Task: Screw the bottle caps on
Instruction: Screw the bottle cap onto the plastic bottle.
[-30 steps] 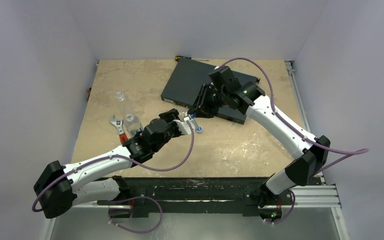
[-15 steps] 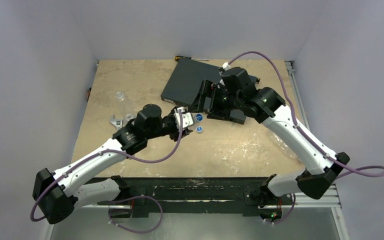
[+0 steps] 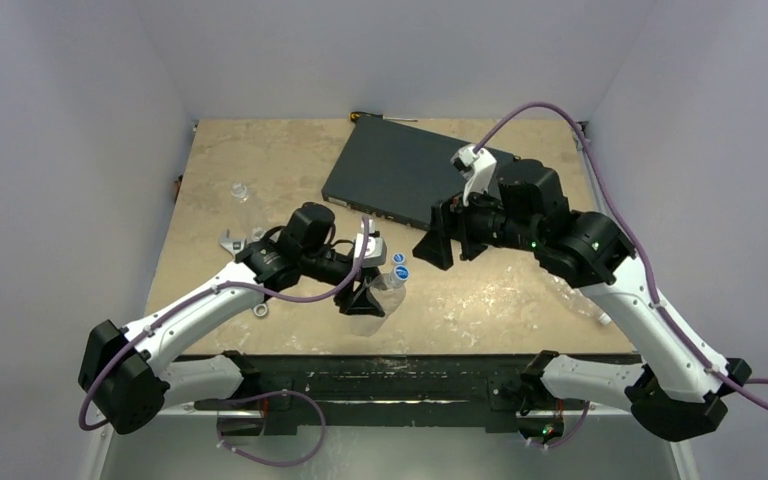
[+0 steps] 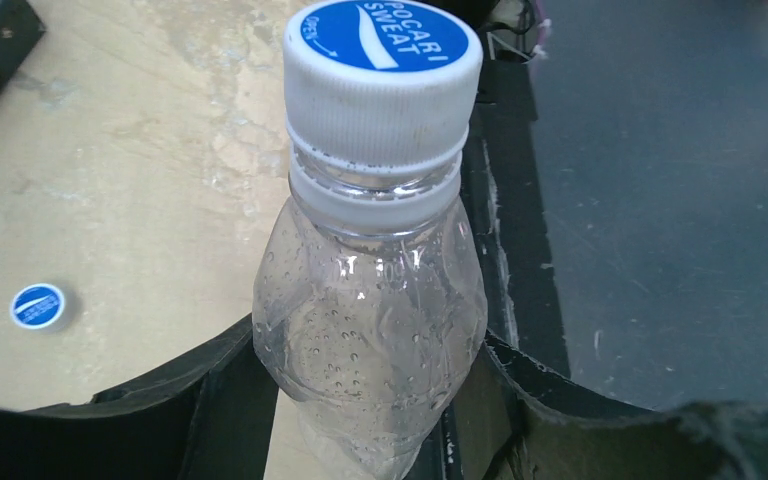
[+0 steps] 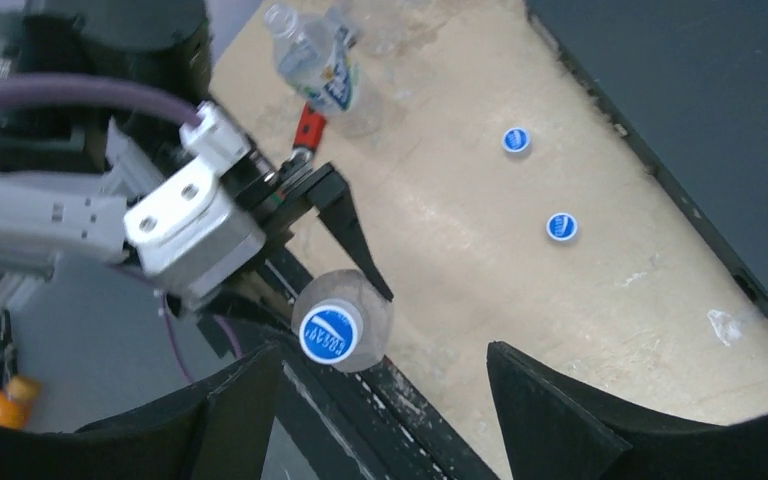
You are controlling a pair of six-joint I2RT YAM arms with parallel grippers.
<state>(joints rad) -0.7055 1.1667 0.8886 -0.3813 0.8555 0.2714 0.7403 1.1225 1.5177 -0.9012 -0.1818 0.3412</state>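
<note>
- Black fingers (image 4: 210, 420) of the left gripper (image 4: 375, 400) clamp the lower body of a clear bottle (image 4: 370, 320), one on each side. I judge this grip is there to stop the bottle turning while a top is twisted on.
- A white-skirted, blue-topped cap (image 4: 382, 60) sits square on the bottle's neck at 12 o'clock from that grip. Whether it is fully tight cannot be told.
- The right gripper (image 3: 435, 250) stands with its fingers spread wide and nothing between them. In the top view it is at about 2 o'clock from the bottle, near but apart, so it reads as let go of the cap.
- From the right wrist, the capped bottle shows low in the gap, nearer the left-hand finger.
- Two loose caps (image 5: 561, 227) lie on the table (image 5: 440, 200) at about 1 o'clock from it, beside the black box (image 3: 390, 170).
- A second bottle (image 5: 325, 70), uncapped and labelled, stands at 12 o'clock by a red-handled wrench (image 5: 308, 125); likely next.
</note>
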